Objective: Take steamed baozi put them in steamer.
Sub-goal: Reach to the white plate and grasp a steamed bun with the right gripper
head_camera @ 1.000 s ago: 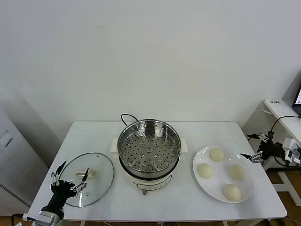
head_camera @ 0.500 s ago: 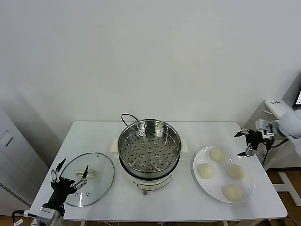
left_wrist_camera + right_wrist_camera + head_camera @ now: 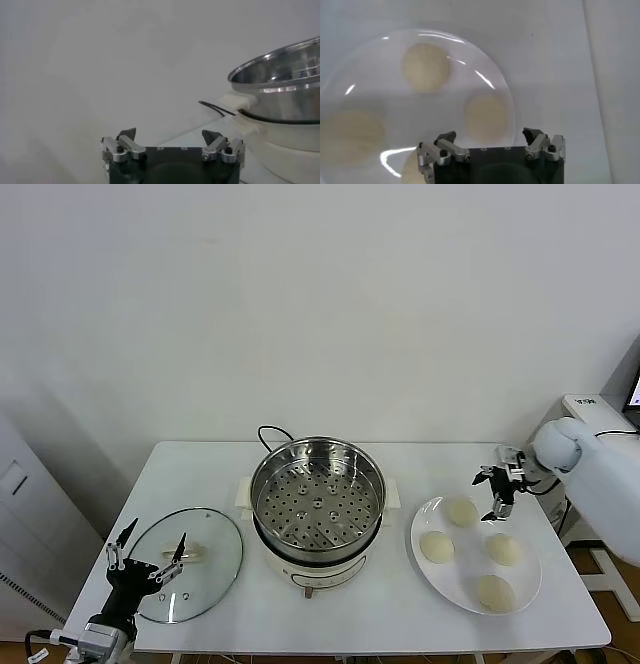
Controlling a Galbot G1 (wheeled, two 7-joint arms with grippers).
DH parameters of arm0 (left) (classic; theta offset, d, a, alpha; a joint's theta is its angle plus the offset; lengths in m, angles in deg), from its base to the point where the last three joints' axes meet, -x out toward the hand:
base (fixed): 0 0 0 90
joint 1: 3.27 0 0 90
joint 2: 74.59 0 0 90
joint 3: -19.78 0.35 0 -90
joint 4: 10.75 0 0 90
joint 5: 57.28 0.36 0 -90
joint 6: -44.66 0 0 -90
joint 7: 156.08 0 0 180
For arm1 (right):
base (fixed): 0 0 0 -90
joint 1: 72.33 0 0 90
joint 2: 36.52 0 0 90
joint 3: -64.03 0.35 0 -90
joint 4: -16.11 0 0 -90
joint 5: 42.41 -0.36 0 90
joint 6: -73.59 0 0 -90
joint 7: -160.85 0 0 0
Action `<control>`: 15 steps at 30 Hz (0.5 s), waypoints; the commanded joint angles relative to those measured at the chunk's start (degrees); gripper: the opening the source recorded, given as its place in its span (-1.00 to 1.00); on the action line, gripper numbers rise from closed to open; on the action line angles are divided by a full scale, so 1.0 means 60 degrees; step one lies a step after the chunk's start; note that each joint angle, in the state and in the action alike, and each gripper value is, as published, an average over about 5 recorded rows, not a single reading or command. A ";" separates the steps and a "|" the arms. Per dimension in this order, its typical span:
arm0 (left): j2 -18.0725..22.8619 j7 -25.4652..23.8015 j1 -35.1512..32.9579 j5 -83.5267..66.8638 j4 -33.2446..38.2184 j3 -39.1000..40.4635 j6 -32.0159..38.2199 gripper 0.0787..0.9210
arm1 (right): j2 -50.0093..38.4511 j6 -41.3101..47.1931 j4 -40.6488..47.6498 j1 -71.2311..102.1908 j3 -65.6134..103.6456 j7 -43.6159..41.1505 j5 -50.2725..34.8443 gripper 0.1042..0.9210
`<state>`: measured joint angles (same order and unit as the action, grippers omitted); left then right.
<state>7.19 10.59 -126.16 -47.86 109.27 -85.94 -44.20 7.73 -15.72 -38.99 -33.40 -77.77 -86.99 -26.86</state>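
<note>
Several pale cream baozi lie on a white plate (image 3: 471, 570) at the table's right; the rearmost baozi (image 3: 461, 511) is nearest my right gripper (image 3: 488, 495). That gripper hovers open and empty over the plate's rear right rim. In the right wrist view, the right gripper (image 3: 490, 134) has one baozi (image 3: 487, 116) just ahead of it and another baozi (image 3: 426, 67) farther off. The steamer (image 3: 317, 504), a shiny steel pot with a perforated floor, stands empty at the table's middle. My left gripper (image 3: 156, 536) waits open at the front left. In its own view, the left gripper (image 3: 168, 134) faces the blank wall, with the steamer (image 3: 280, 90) off to the right.
A round glass lid (image 3: 190, 564) lies flat on the table at the left, under the left gripper. A black cord (image 3: 268, 431) runs behind the steamer's white base (image 3: 315, 576). A white desk (image 3: 590, 409) stands to the right of the table.
My right gripper has swung in from beyond the table's right edge to the plate's rear rim. The left gripper has hardly moved. The baozi lie as before.
</note>
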 commanded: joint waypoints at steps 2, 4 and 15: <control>0.0065 0.0024 -0.0061 0.0096 0.0040 0.0002 0.0011 0.77 | 0.0937 -0.0235 0.0827 0.0165 0.0093 0.0174 0.0915 0.76; 0.0063 0.0026 -0.0075 0.0104 0.0052 -0.0005 0.0013 0.77 | 0.0974 -0.0236 0.0874 0.0236 0.0166 0.0225 0.0992 0.76; 0.0085 0.0031 -0.0090 0.0214 0.0038 0.0018 0.0047 0.77 | 0.1003 -0.0245 0.1002 0.0353 0.0350 0.0446 0.1344 0.66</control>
<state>7.60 10.77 -126.64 -46.91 109.55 -85.93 -44.00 12.37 -16.84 -34.37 -31.59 -76.19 -84.93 -20.96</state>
